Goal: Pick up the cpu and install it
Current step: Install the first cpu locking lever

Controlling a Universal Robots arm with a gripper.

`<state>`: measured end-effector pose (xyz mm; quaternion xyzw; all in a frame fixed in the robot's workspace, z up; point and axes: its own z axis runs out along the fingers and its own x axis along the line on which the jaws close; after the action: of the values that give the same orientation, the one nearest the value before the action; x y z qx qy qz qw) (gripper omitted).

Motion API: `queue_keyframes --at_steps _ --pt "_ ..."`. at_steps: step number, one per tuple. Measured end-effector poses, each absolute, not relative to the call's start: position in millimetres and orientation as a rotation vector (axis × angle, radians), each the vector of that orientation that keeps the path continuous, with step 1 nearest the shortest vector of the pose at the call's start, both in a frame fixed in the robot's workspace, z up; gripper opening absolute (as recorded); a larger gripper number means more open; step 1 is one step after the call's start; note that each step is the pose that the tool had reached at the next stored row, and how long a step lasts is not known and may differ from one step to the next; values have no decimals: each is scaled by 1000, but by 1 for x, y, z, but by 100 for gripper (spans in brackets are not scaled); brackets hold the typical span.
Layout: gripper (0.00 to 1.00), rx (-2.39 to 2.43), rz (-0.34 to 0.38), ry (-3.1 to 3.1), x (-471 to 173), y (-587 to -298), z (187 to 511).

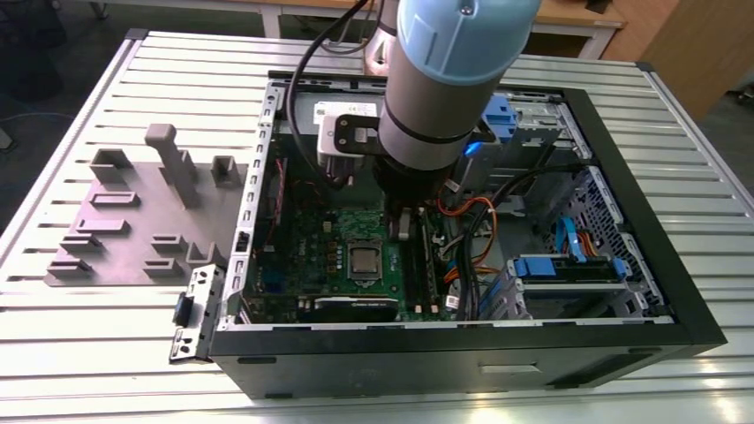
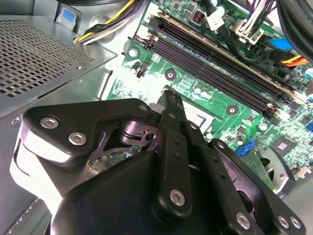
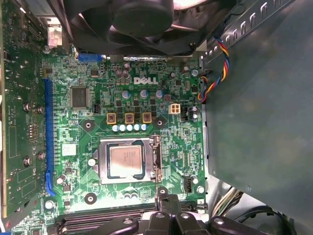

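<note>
CPU (image 3: 125, 162): sitting flat in the socket frame (image 3: 128, 160) on the green motherboard (image 3: 146, 122), silvery top facing up; in the exterior view it is showing as a small pale square (image 1: 362, 261) near the middle of the board.

Gripper (image 2: 168, 100): hanging inside the open computer case (image 1: 471, 353), just beside the socket and above the board; nothing is showing between the fingers (image 2: 172, 110), which are appearing drawn together to a narrow tip in the second wrist view.

Contact: the fingertips are not touching the chip; in the first wrist view they (image 3: 167, 203) are lying near the socket's edge, between it and the memory slots (image 3: 107, 220).

Arm (image 1: 454, 79): reaching down into the case from the far side in the exterior view, its grey-blue body covering part of the board.

Progress: judging by how things lie, the chip is already resting in its seat, so the pick and the placing are looking done; whether the retaining frame is latched I cannot tell.

Surroundings: a grey fixture plate (image 1: 141, 221) is lying on the slatted table (image 1: 94, 353) at the exterior view's left, well apart from the case.
</note>
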<state>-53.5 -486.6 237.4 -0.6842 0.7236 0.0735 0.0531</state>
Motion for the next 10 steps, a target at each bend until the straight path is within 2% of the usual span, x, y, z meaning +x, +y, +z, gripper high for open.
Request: queue_keyframes --at_steps 10 --pt "11 -2080 223 2199 -54 -497 234"
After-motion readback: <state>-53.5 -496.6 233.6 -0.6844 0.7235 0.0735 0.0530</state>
